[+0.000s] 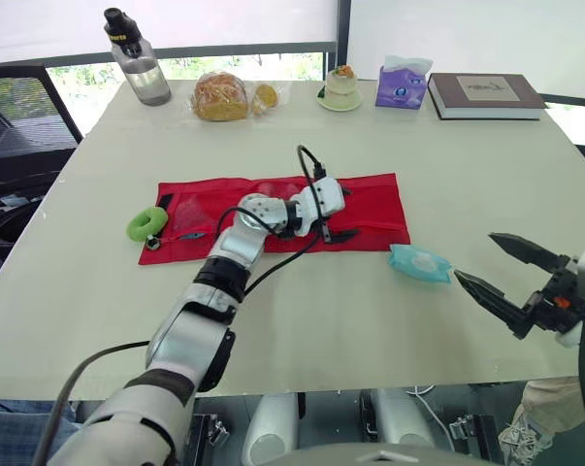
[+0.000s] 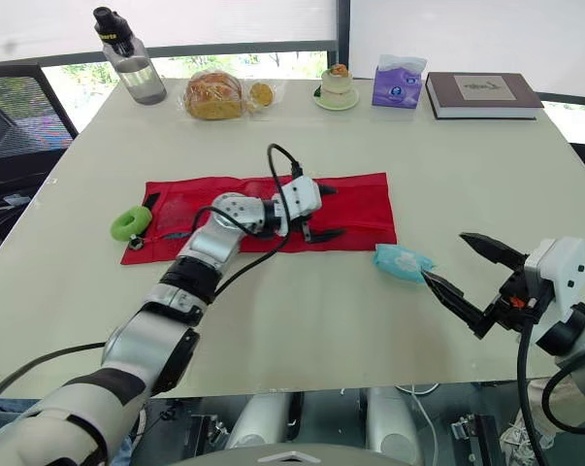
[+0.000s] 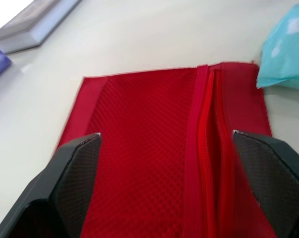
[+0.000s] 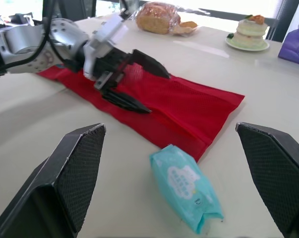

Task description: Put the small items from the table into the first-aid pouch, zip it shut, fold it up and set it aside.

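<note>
**Pouch flat on table, both grippers open, nothing held**

Head view. Left arm stretched forward across the table [image 1: 370,330], forearm slanting toward the right. Left gripper [image 1: 342,209] turned sideways over the right half of the pouch [image 1: 374,199], fingers spread wide, one above the other, the lower one low at the pouch's near edge; contact cannot be told. Right gripper [image 1: 476,257] near the table's right front corner, pointing left, fingers parted, tips just short of the wipes pack [image 1: 420,262].

Table pale and plain. Along the far edge: bottle [image 1: 137,58], bread [image 1: 220,96], cake [image 1: 341,87], tissue pack [image 1: 402,83], book [image 1: 484,95]. Window [image 1: 88,83] behind; chair [image 1: 20,116] at the far left.

Pouch red, long, unfolded, lying flat mid-table. Green ring [image 1: 147,224] touching its left end. Wipes pack teal, on the bare table just off the pouch's right front corner.

Left wrist view. Fingers [image 3: 75,183] wide apart, empty. Red mesh cloth between them, zip [image 3: 211,148] running lengthwise close to one finger. Wipes pack beyond the pouch's end corner.

Right wrist view. Fingers [image 4: 75,178] wide apart, empty. Wipes pack on the table between them, pouch behind it, left gripper over the mesh.
</note>
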